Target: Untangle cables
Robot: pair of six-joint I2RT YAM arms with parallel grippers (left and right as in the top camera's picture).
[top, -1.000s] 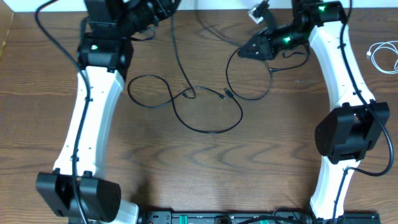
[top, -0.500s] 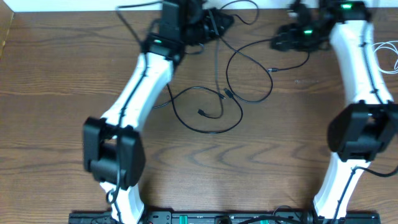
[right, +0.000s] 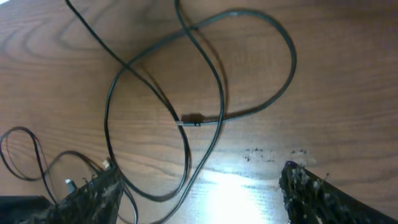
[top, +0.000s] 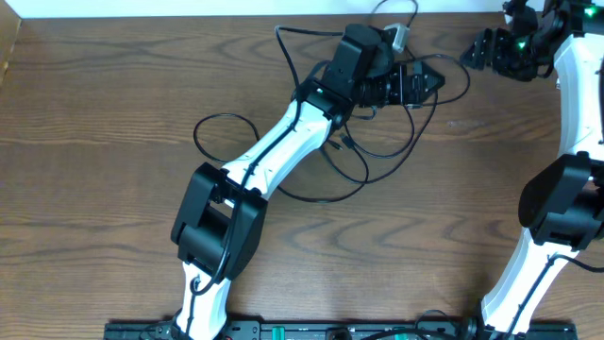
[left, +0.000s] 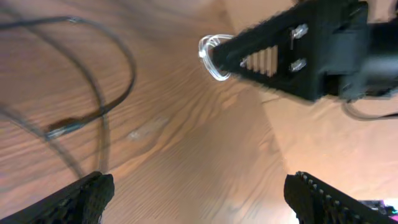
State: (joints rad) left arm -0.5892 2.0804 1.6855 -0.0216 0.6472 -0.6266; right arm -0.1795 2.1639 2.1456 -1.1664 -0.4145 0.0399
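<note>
Thin black cables (top: pixel 363 151) lie in crossing loops mid-table, with one loop (top: pixel 225 132) out to the left. My left gripper (top: pixel 427 83) hovers open over their far right part, holding nothing. In its wrist view the fingertips (left: pixel 87 198) stand wide apart, a black cable plug (left: pixel 62 129) lies to the left and a coiled white cable (left: pixel 210 59) shows beyond. My right gripper (top: pixel 475 54) is open at the far right corner. Its wrist view shows black cable loops (right: pixel 205 68) and a plug (right: pixel 193 119) on the wood below the open gripper (right: pixel 199 196), untouched.
My left arm (top: pixel 274 156) stretches diagonally over the cable tangle and hides part of it. The right arm (top: pixel 576 104) runs along the right edge. A black rail (top: pixel 283 331) lines the front edge. The table's far edge meets a white wall (top: pixel 189 8).
The left arm has swung from the far left across to the right, and its gripper has gone from shut to open. The right gripper has pulled back to the far right and opened wider.
</note>
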